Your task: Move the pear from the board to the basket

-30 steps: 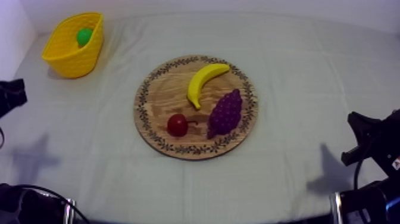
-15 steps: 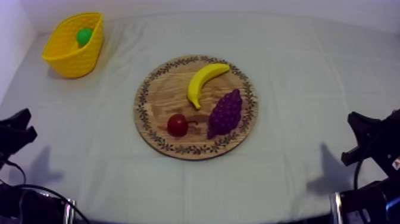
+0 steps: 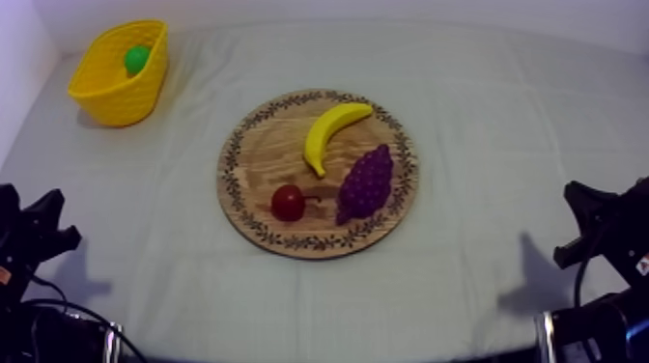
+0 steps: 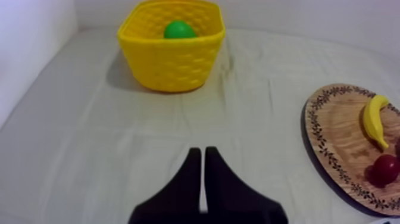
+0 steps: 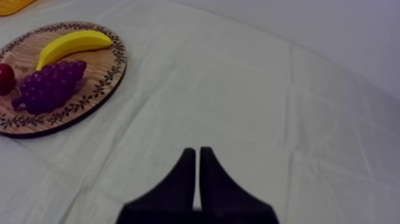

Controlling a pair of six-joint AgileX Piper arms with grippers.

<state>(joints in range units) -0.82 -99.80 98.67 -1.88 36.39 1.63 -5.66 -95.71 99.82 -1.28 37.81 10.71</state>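
The green pear [image 3: 137, 59] lies inside the yellow basket [image 3: 116, 94] at the far left corner; in the left wrist view the pear [image 4: 179, 30] peeks over the basket's [image 4: 172, 59] rim. My left gripper [image 3: 50, 214] sits low at the left edge, shut on nothing, its wedge [image 4: 199, 152] over bare cloth well short of the basket. At the right edge my right gripper [image 3: 578, 198] is shut and empty too, its wedge [image 5: 194, 152] over cloth away from the wooden board [image 5: 101, 83].
The round wooden board [image 3: 261, 145] lies mid-table with a banana [image 3: 333, 130], purple grapes [image 3: 367, 183] and a small red fruit [image 3: 287, 203] on it. Bare cloth surrounds the board on all sides.
My left gripper has come down lower at the left edge. The right arm, the fruit and the basket have stayed put.
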